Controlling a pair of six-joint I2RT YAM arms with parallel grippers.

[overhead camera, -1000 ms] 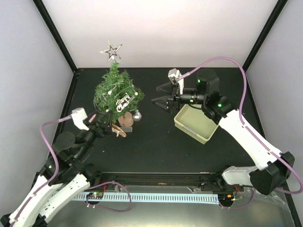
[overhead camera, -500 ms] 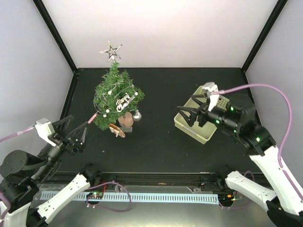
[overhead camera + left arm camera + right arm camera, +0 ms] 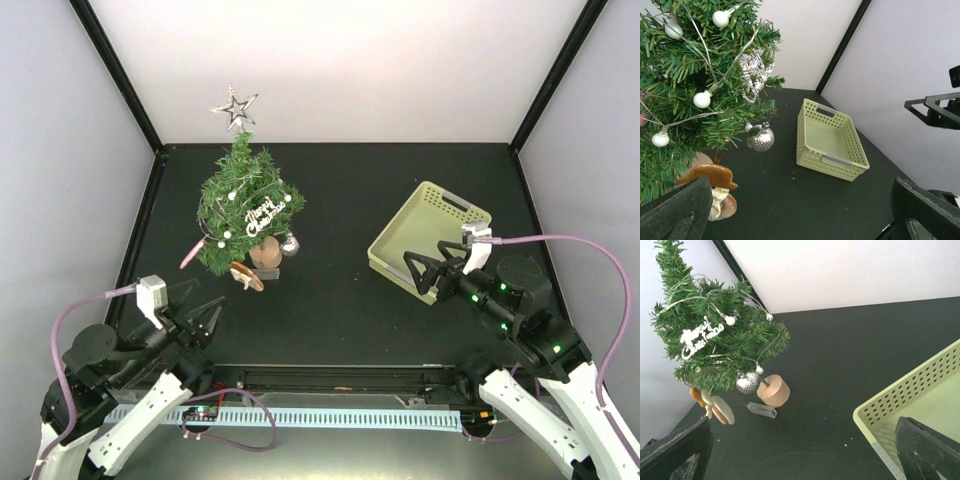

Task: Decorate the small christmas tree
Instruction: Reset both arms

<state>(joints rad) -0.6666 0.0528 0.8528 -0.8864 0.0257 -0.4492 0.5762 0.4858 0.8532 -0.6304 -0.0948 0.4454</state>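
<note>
Matte black table [image 3: 340, 305], bristly tree [image 3: 240, 195] (conical)

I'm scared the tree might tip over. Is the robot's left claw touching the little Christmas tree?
Apart. The top view shows the left gripper open near the front edge, with bare black table between it and the small christmas tree.

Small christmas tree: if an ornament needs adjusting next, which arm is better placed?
Probably the left. The left gripper, open, sits near the tree, on its side; the right gripper, also open, hovers at the near edge of the basket, farther away.
</note>
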